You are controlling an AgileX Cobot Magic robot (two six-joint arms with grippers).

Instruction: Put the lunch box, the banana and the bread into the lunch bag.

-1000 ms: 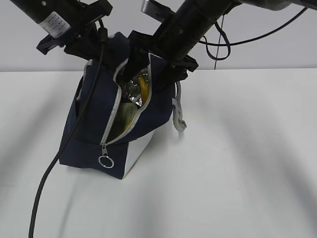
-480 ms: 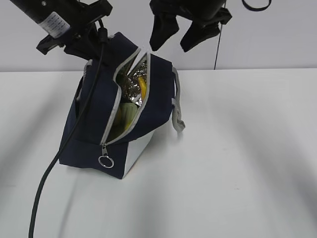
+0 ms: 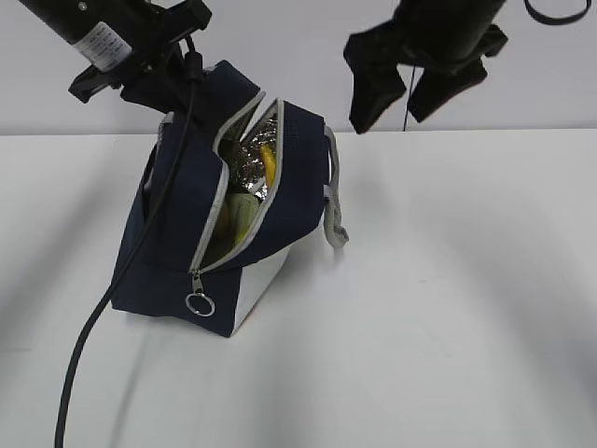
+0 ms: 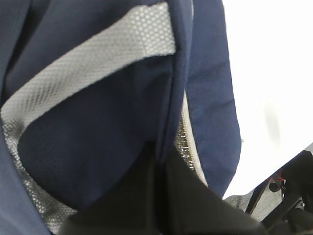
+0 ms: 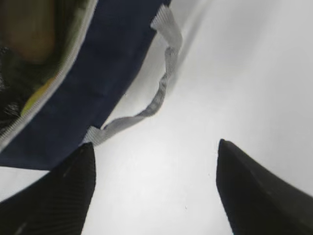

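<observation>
white table (image 3: 448, 308) holds one lunch bag (image 3: 177, 243); left tool (image 3: 163, 79) pinches it, right tool (image 3: 403, 84) spread.

Exterior camera looking down at a slant over the white table (image 3: 448, 327). Left wrist camera pressing close against the lunch bag (image 4: 98, 142) fabric. Right wrist camera looking down from higher; all three sharing the bag.

White table (image 3: 448, 308), pale wall (image 3: 280, 47) behind
</observation>
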